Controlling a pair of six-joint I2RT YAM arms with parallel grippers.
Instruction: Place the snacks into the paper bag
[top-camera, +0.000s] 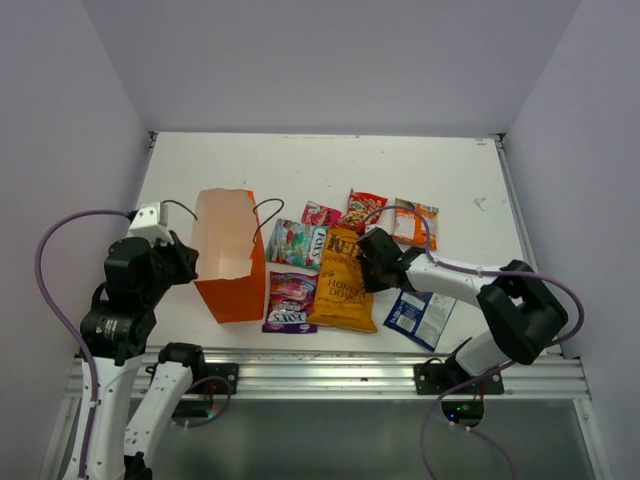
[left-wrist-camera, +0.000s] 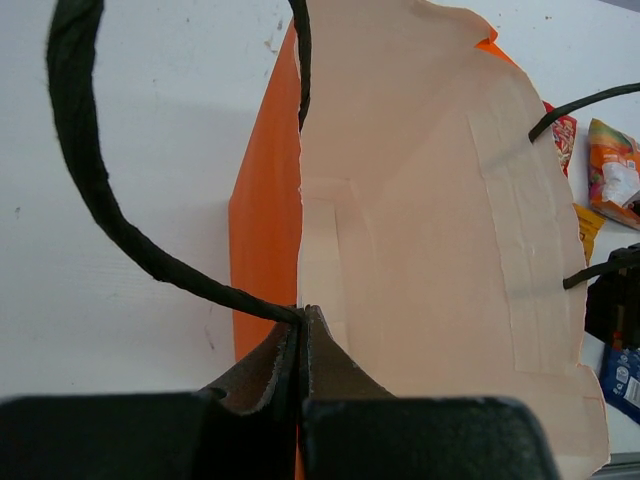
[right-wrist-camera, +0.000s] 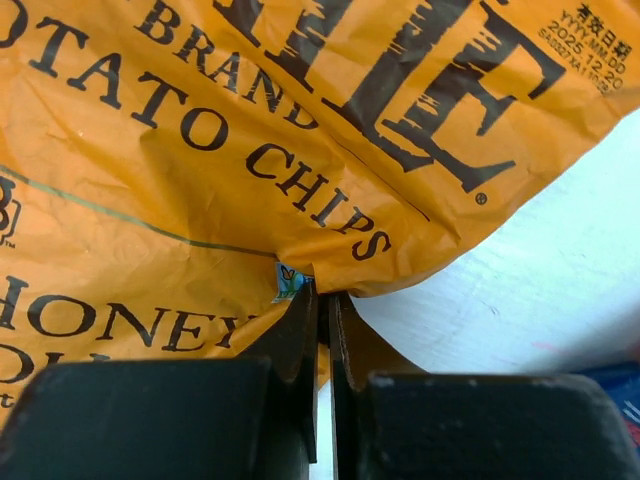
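While the right gripper (right-wrist-camera: 322, 297) is clamped shut on the crumpled side edge of the Honey Dijon chip bag (right-wrist-camera: 250, 150), that bag lies flat near the middle of the table's (top-camera: 300, 165) near edge. Left gripper (left-wrist-camera: 302, 318) is pinched closed on the rim of the paper bag (top-camera: 237, 285), right by a cord handle (left-wrist-camera: 100, 190). Paper bag is upright, mouth open, toward the near-left corner. Purple Fox's packet (top-camera: 290, 303) sits between paper bag and chip bag, teal Fox's packet (top-camera: 297, 243) behind it. Blue-white packet (top-camera: 420, 315) is toward the near-right. Pink packet (top-camera: 320, 213), red packet (top-camera: 362, 208) and orange packet (top-camera: 414, 222) are in a row mid-table. White tabletop, plain pale walls on three sides.
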